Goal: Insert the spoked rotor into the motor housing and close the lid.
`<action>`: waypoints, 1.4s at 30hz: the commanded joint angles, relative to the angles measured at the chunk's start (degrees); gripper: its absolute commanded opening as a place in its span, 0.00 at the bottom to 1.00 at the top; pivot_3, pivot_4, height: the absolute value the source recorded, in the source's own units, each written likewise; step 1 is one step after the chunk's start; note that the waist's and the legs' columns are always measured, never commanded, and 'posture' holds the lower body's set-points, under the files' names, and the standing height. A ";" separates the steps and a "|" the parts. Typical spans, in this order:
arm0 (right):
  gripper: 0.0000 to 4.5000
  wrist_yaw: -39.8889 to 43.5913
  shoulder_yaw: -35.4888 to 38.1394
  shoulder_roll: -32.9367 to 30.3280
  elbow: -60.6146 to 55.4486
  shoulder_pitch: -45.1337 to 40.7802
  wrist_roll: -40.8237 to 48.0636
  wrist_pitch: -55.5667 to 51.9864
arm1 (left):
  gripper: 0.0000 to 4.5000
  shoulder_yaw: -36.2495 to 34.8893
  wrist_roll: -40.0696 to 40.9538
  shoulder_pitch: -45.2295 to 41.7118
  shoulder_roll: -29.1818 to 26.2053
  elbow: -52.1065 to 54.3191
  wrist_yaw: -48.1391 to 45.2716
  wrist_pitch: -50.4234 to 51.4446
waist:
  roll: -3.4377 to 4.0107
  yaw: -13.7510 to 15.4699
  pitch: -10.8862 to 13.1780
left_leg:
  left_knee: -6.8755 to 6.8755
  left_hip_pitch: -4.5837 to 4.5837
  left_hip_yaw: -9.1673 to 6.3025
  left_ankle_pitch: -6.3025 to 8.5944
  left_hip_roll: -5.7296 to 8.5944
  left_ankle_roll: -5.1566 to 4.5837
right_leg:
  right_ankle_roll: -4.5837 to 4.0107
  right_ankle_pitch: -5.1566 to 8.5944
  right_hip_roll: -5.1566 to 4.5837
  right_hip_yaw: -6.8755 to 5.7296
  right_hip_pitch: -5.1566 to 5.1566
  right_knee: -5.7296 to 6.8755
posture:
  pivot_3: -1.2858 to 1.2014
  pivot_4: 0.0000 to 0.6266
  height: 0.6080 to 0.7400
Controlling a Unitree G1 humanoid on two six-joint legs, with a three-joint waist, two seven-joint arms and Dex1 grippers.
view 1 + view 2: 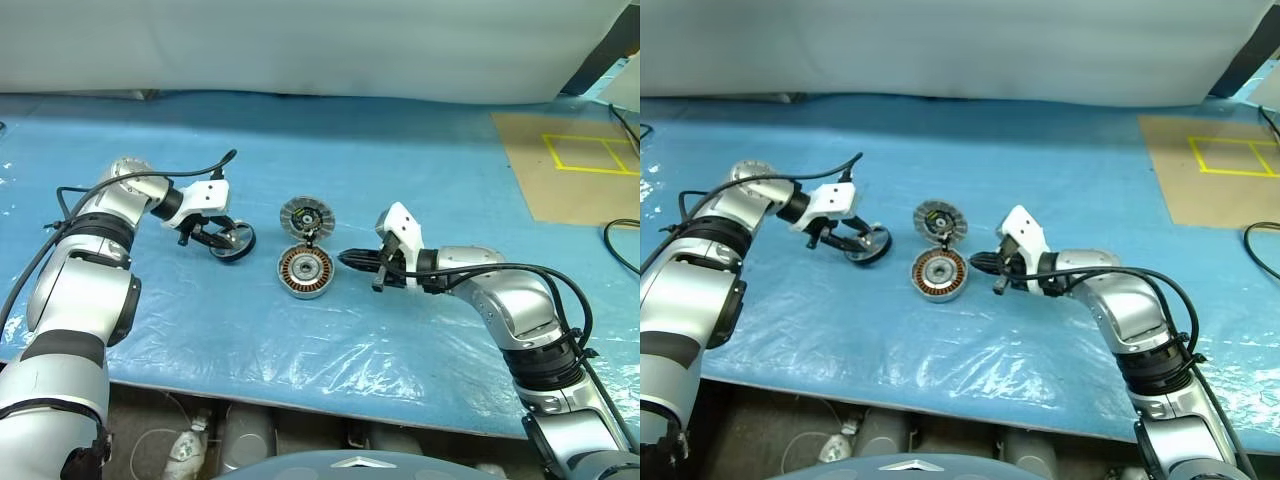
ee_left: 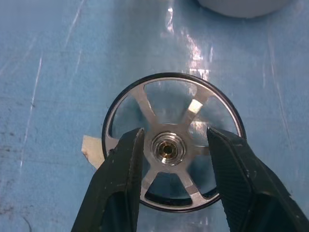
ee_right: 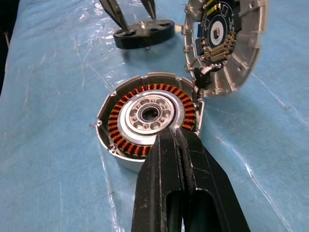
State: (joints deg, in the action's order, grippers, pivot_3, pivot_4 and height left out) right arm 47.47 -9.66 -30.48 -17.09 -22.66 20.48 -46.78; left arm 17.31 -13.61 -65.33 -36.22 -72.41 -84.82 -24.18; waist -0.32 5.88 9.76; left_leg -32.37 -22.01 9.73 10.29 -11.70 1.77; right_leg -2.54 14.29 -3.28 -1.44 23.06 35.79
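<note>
Sitting dead centre: the motor housing (image 1: 305, 271), on the blue plastic-covered surface (image 1: 400, 180), open side up, so the ring of copper windings and the silver middle with its dark hole are in plain sight. Using it as the landmark for everything below.
Lid: the lid (image 1: 305, 216) is right behind the housing on the far side, propped up on edge and tilted, touching the housing's rim. Its inner face with the dark board and little yellow bits looks toward the robot.
Spoked rotor: the spoked rotor (image 2: 171, 145) is tilted above the surface off to the robot's left of the housing, near but clearly apart from it. Silver spokes, shiny hub, dark outer rim.
Left pincer: the left pincer (image 2: 174, 145) comes down on the rotor from above, half open, one black finger on each side of the hub and poking down between the spokes. Can't tell if it's actually squeezing the hub yet.
Right pincer: the right pincer (image 3: 176, 140) is on the robot's right of the housing, fingers pressed tight together with nothing between them, tip right at the housing's near rim.
Extra: a brown board with a yellow taped square (image 1: 590, 155) sits well off to the right of the housing.
</note>
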 commanded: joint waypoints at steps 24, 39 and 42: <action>0.00 -3.04 0.78 -1.74 -2.34 -0.07 0.54 -0.11 | 0.33 0.59 -4.67 3.42 0.71 -0.77 2.42 -3.84 | 0.04 -0.18 -0.02 | -0.05 0.18 -0.38 0.00 0.00 0.00 | 0.01 -0.01 0.00 0.02 -0.16 0.05 | 0.52 0.24 1.00; 0.00 -2.78 0.51 -0.76 0.22 -1.32 0.33 1.10 | 0.33 -16.80 14.77 10.67 1.37 8.15 -3.29 16.80 | 0.17 0.31 -0.09 | 0.06 0.82 -0.24 0.00 0.08 0.00 | -0.26 0.15 -0.12 0.09 -0.77 -0.02 | 0.52 0.24 1.00; 0.00 -2.42 0.44 -0.70 0.67 -1.57 0.45 1.42 | 0.33 -19.11 20.17 17.20 -0.07 21.23 -5.58 24.23 | 0.12 0.29 -0.06 | 0.07 0.69 -0.19 0.00 0.03 0.00 | -0.27 0.16 -0.11 0.09 -0.65 -0.04 | 0.52 0.24 1.00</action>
State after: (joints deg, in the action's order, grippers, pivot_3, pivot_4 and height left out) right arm 44.81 -9.81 -31.15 -15.86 -23.60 20.43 -46.42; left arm 0.11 2.46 -49.55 -35.16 -58.06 -88.66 -4.34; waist -0.20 6.17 9.70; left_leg -32.29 -21.38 9.54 10.30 -11.67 1.77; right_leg -2.81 14.45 -3.39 -1.35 22.48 35.74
